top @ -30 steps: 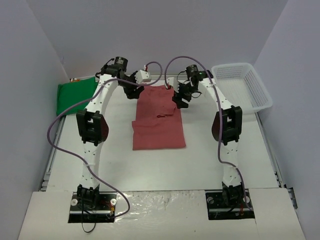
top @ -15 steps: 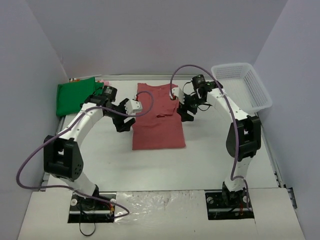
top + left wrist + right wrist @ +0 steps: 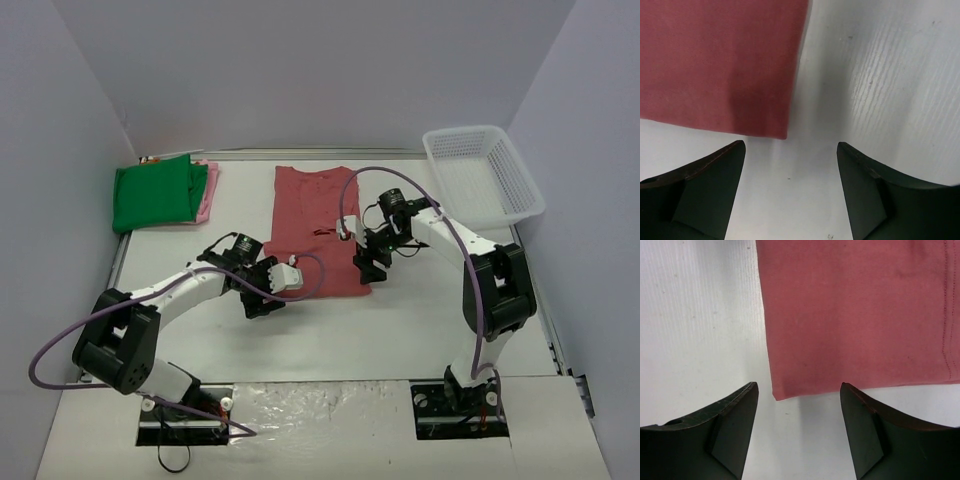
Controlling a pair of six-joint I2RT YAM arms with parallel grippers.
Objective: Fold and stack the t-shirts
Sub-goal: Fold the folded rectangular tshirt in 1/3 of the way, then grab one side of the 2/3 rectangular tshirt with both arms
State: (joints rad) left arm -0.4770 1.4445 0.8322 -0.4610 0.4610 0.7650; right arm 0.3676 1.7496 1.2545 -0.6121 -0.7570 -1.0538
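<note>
Cloth first: the dusty-red t-shirt lies flat in the middle of the table as a long, narrow shape, neck end toward the far wall and hem toward the arms. In the left wrist view its near left corner sits just ahead of the gap between the fingers; in the right wrist view its near right corner does the same.

The left gripper hangs low at that left hem corner, fingers spread wide with bare tabletop between them, gripping nothing. The right gripper is at the opposite corner, likewise parted and empty (whether either fingertip touches the table, I cannot tell).

Farther out, at the far left, the bright green t-shirt lies folded, with the pale pink t-shirt showing along its right edge. A white mesh basket stands at the far right corner, well apart from the shirts.
</note>
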